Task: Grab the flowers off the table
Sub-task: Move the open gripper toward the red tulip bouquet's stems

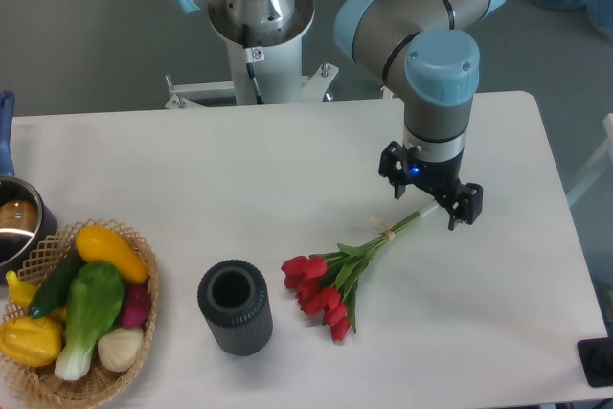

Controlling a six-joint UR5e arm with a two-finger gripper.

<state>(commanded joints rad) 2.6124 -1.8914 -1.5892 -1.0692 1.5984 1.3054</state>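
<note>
The flowers point(330, 284), a small bunch of red tulips with green leaves, lie on the white table point(239, 179) right of centre. Their red heads point to the lower left, and their thin tied stems run up to the right. My gripper point(431, 198) hangs over the stem end. Its two dark fingers point(466, 208) stand wide apart, one on each side of the stems. The jaws are open and not closed on the stems. I cannot tell how far the fingertips are above the tabletop.
A dark upright cylinder point(235, 307) stands just left of the tulip heads. A wicker basket point(144, 332) of vegetables sits at the front left. A pot point(19, 222) is at the left edge. The robot base point(259, 35) stands behind the table.
</note>
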